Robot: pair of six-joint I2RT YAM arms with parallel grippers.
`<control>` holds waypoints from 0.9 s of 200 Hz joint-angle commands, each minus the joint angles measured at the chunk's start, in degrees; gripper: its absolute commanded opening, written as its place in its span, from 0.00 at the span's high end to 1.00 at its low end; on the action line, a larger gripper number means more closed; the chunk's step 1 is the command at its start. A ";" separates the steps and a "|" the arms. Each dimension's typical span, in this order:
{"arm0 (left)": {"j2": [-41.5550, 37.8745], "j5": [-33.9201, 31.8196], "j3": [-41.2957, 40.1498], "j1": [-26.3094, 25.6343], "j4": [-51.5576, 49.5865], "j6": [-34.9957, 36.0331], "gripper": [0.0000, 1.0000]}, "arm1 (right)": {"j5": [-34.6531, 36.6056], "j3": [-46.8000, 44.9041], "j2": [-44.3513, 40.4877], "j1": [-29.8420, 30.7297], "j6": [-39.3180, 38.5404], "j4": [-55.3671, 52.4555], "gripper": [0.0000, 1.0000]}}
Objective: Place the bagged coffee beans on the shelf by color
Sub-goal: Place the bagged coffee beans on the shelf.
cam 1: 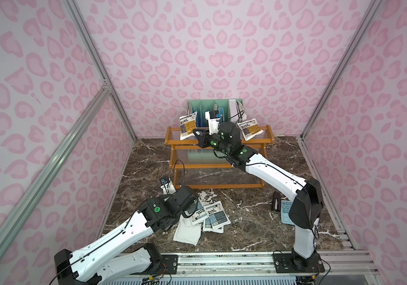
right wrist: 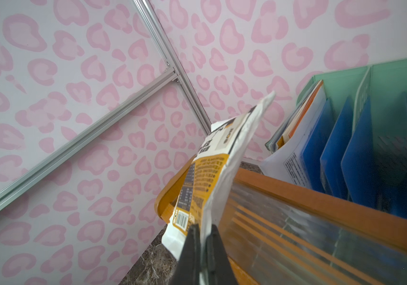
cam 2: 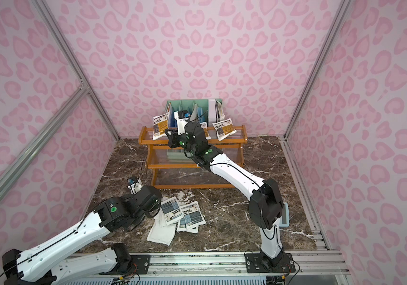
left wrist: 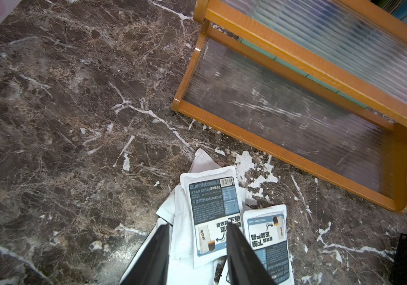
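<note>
Pink leopard-print walls close in a dark marble surface (cam 1: 247, 229). The shelf (cam 1: 172, 142), an orange-brown stepped rack with ribbed clear tiers, stands at the middle of the far edge, with a mint-green divider rack (cam 1: 202, 104) of papers just behind it.

The right pincer (right wrist: 203, 234) is clamped tight on the lower edge of an orange-yellow pouch (right wrist: 212, 177). In both top views this pouch (cam 1: 186, 127) stands nearly upright at the left end of the shelf's top tier. A second orange-yellow pouch (cam 1: 249, 128) leans at the right end of the same tier. The two lower tiers show no pouches.

One more pouch is on the top tier, partly behind the right arm; the rest lie in a loose overlapping pile on the surface in front of the shelf, toward the near edge and left of the middle. Two of them, a blue pouch (left wrist: 212, 209) and another blue pouch (left wrist: 266, 237), lie label up and side by side. Several white-backed pouches (cam 1: 187, 234) lie under and beside them.

The left pincer (left wrist: 197, 227) hangs over this pile with its fingers (left wrist: 237, 246) partly apart and gripping nothing. One finger is above the first blue pouch's label and the other is above a white back beside it. The tips are clear of the pouches.

A pale-blue calculator (cam 1: 285, 212) lies near the right edge.
</note>
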 commanded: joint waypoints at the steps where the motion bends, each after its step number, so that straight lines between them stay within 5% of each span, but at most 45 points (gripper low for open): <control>1: -0.45 -0.14 0.02 0.01 -2.17 -0.82 0.58 | 0.19 0.30 0.41 0.12 0.16 -1.10 1.00; 19: -0.68 -0.32 -0.01 0.01 -2.46 -0.99 0.58 | 1.10 0.43 0.77 0.11 -0.32 -2.40 0.97; 55: -0.48 -0.16 0.37 0.01 -2.31 -0.51 0.57 | 4.24 0.43 0.67 0.05 -0.80 -4.40 0.67; 92: -0.22 -0.05 0.59 0.01 -2.23 -0.47 0.57 | 6.33 0.53 0.17 0.08 -1.89 -6.53 0.47; 132: 0.02 -1.40 0.78 0.01 -2.47 -0.55 0.57 | 6.74 -2.80 -3.62 0.60 -3.00 -6.33 0.33; 180: -0.12 -4.27 0.26 0.01 -2.30 0.92 0.56 | 9.75 -17.14 -17.76 2.72 -7.48 -5.01 0.33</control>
